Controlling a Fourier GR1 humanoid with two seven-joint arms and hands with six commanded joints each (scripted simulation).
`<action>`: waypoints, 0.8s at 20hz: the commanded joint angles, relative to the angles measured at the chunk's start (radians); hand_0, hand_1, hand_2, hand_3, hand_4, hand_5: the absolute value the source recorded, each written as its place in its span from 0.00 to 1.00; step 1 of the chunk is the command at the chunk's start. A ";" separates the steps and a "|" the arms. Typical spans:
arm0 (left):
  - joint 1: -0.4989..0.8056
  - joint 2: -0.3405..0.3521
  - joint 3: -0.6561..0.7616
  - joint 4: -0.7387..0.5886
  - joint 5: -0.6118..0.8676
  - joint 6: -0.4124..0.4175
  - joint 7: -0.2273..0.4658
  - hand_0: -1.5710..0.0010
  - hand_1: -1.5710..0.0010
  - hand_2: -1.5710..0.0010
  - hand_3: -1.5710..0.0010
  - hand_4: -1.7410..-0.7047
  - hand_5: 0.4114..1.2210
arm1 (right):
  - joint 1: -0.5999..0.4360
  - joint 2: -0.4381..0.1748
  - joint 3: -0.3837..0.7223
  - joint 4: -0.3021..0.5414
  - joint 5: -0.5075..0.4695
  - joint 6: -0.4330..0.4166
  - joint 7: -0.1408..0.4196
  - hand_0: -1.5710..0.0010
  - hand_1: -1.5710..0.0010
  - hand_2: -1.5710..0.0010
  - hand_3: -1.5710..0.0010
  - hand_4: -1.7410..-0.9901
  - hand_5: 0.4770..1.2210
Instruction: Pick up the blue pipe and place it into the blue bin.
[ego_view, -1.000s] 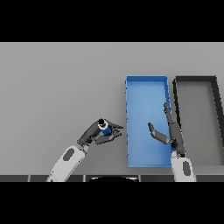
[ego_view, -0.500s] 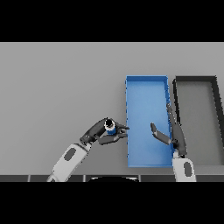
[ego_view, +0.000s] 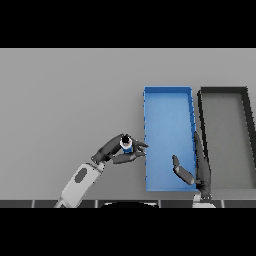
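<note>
A short blue pipe (ego_view: 127, 146) with a dark open end is held in my left hand (ego_view: 116, 151), whose fingers and thumb are curled round it. The hand is just left of the blue bin (ego_view: 167, 97), its fingertips near the bin's left wall. The bin is a long rectangular tray with nothing visible inside. My right hand (ego_view: 198, 169) is over the bin's lower right corner, fingers straight and thumb spread, holding nothing.
A black bin (ego_view: 223, 91) of similar size stands directly to the right of the blue one, the two nearly touching. The grey table (ego_view: 70, 100) stretches to the left and far side.
My left hand has carried the blue pipe rightward, closer to the blue bin's left wall. The right hand has pulled back toward me.
</note>
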 joint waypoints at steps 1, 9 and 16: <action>-0.001 -0.010 0.001 0.004 0.004 -0.005 0.010 0.00 0.00 0.00 0.00 0.26 1.00 | -0.009 -0.018 0.004 -0.038 -0.073 0.061 0.035 1.00 0.99 0.94 1.00 0.72 0.20; 0.025 -0.025 0.002 -0.039 -0.026 -0.032 0.030 0.00 0.00 0.00 0.00 0.26 1.00 | -0.273 -0.186 0.045 -0.131 -0.306 0.299 0.422 1.00 0.99 0.94 1.00 0.64 0.11; 0.008 -0.036 0.039 -0.008 -0.042 -0.061 0.020 0.00 0.00 0.00 0.00 0.26 1.00 | -0.539 -0.187 0.169 -0.103 -0.317 0.359 0.573 1.00 1.00 0.97 1.00 0.59 0.11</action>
